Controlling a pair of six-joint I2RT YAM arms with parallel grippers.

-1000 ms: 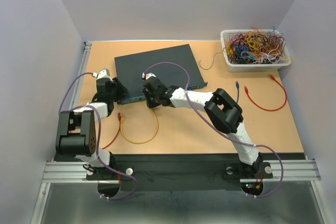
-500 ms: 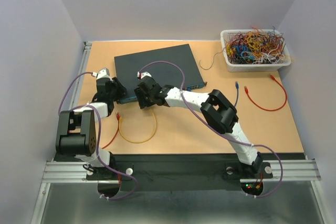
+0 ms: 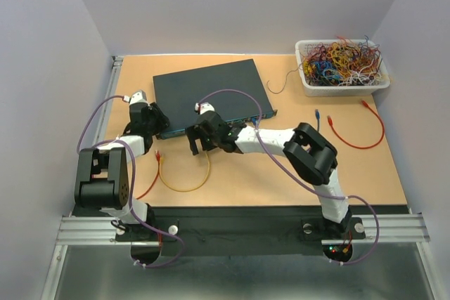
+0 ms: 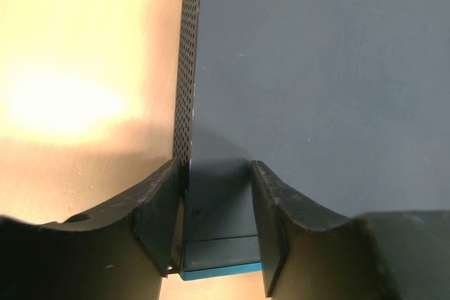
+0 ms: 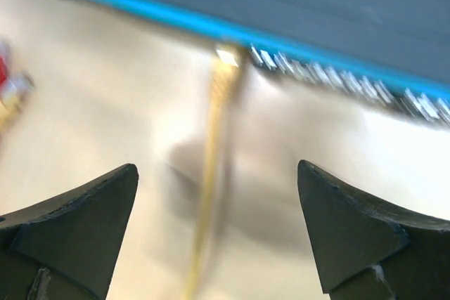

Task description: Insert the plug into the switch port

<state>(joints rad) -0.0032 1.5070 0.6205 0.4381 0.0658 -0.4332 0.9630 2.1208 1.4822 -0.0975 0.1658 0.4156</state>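
- Right claw [image 3: 199, 145] hovered just off the front face of the teal box [image 3: 211, 93], near the middle of the table [image 3: 281, 173]
- From its own wrist camera, the right claw [image 5: 216, 166] gaped wide, both fingers well apart and nothing pinched between them
- The yellow cable [image 5: 211, 173] ran up the gap between those fingers, lying loose on the table
- And there was the plug [image 5: 227, 55]: its pale head sat right up against the bright teal front edge, at the left end of the row of ports [image 5: 337, 81]
- The shot was blurred, so whether the plug was fully home in the switch port could not be told
- From above, the yellow cable [image 3: 184, 189] looped back across the table in front of the box
- Over on the other side, the left claw [image 3: 156, 121] sat on the box's near-left corner
- Close up, the left claw [image 4: 216, 166] stood half-spread astride that corner, one of its fingers [image 4: 158, 223] flush to the perforated side wall and the other over the dark top; whether it actually squeezed, I cannot tell
- A white basket [image 3: 344, 88] of tangled wires stood at the far right corner, with a red cable [image 3: 355, 147] near it on the table
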